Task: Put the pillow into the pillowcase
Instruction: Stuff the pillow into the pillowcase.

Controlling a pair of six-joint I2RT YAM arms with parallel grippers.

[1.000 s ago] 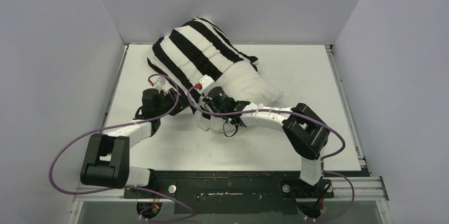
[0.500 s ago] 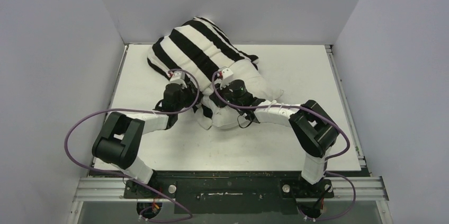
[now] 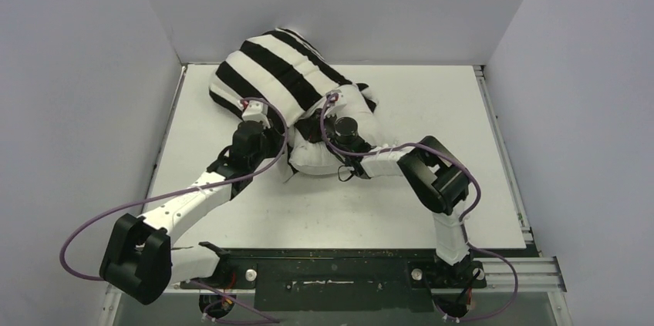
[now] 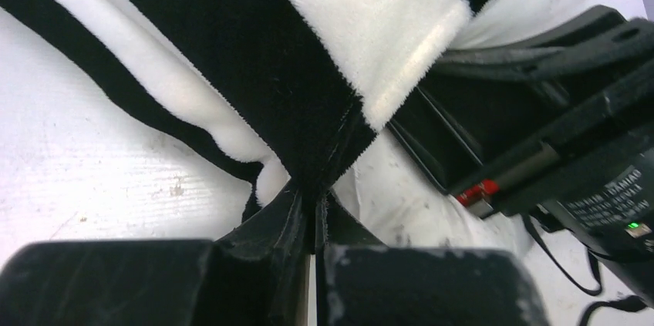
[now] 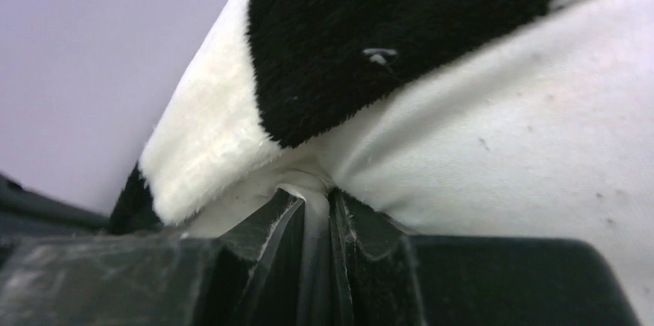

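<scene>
top external: fixed, high up behind the arm bases (image 3: 455,260), tilted down and forward, far enough back to frame the whole table (image 3: 385,210).
left wrist: sits right behind the left gripper (image 4: 315,214), looks out along its fingers, point-blank. pillowcase (image 4: 254,72) fills the frame ahead of the tips, right arm (image 4: 555,133) to the claw's right.
right wrist: same mount behind the right gripper (image 5: 316,199), equally close. pillow (image 5: 501,126) is ahead-right of the tips, wall (image 5: 77,48) ahead-left.
shared: all three see the pillowcase edge where it meets the pillow.
</scene>
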